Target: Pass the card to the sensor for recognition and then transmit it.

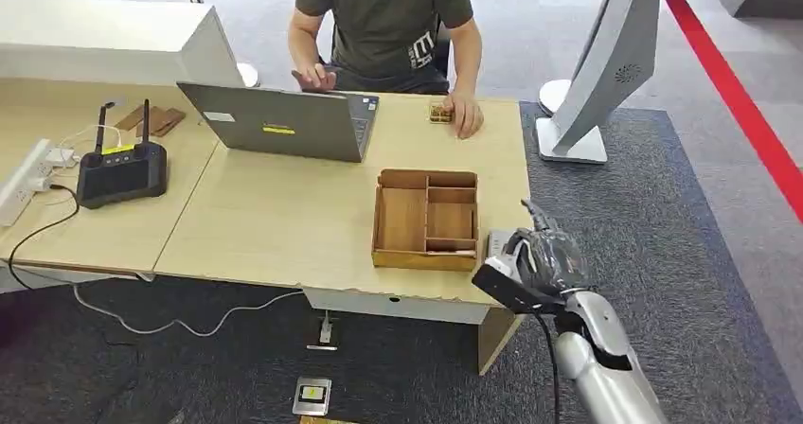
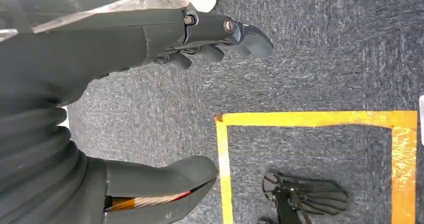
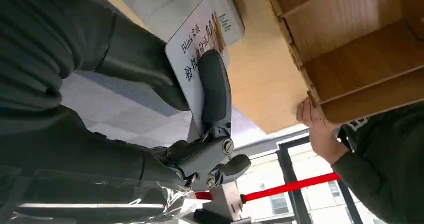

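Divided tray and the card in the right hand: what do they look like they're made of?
Divided tray: looks like wood, matte brown, with visible grain and thin slat partitions. Card, pinched in the right hand: thin, stiff white sheet with print and a rounded corner, probably plastic, possibly coated card; I can't tell which.

The light wooden table [image 1: 284,225] carries a grey laptop [image 1: 279,121] at the far side, a wooden compartment tray [image 1: 426,220] near right, a black controller [image 1: 121,172] left
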Controlling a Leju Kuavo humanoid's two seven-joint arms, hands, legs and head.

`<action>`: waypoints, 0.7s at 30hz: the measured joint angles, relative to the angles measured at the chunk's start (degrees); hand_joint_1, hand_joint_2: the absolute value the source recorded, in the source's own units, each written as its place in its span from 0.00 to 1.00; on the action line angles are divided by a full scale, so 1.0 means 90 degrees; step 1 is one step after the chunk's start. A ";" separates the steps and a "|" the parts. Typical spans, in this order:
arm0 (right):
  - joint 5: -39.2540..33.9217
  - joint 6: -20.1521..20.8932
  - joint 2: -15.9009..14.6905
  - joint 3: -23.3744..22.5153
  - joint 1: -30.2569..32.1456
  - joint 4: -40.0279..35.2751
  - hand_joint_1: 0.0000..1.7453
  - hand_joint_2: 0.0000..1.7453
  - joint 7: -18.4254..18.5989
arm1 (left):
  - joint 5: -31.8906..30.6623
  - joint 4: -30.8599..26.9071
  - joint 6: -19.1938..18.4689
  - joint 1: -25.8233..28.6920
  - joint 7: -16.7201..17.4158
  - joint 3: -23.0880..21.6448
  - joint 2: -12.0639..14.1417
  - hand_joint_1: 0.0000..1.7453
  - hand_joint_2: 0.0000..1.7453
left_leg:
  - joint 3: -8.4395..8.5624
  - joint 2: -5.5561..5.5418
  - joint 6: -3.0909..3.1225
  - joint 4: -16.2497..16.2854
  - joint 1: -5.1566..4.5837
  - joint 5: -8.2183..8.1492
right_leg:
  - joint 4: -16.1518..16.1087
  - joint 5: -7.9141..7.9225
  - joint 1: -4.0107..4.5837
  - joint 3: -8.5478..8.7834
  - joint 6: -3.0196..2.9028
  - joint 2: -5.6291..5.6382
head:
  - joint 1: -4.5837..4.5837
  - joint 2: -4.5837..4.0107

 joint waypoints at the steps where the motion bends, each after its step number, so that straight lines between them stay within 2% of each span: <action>1: 0.0017 -0.0032 0.0058 0.0017 -0.0029 0.0143 1.00 1.00 -0.0041 | 0.0000 0.0000 0.0007 -0.0004 0.0000 0.0000 -0.0002 0.00 1.00 | 0.0000 0.0000 0.0000 0.0000 0.0000 0.0000 | 0.0000 0.0000 0.0000 0.0000 0.0000 0.0000 | 0.0000 0.0000; 12: 0.0187 -0.0112 0.0444 0.0129 -0.0344 0.1219 1.00 1.00 -0.0036 | 0.0027 0.0000 0.0027 0.0000 0.0024 0.0002 -0.0002 0.00 1.00 | -0.0001 0.0001 0.0000 0.0000 0.0000 0.0000 | 0.0000 0.0000 -0.0001 -0.0002 0.0000 0.0000 | 0.0000 0.0000; 21: 0.0335 -0.0114 0.0507 0.0138 -0.0490 0.1515 1.00 1.00 0.0029 | 0.0027 0.0002 0.0024 0.0003 0.0029 0.0007 0.0000 0.00 1.00 | 0.0000 0.0002 0.0000 0.0000 0.0000 0.0000 | 0.0000 0.0000 -0.0001 -0.0002 0.0000 0.0000 | 0.0000 0.0000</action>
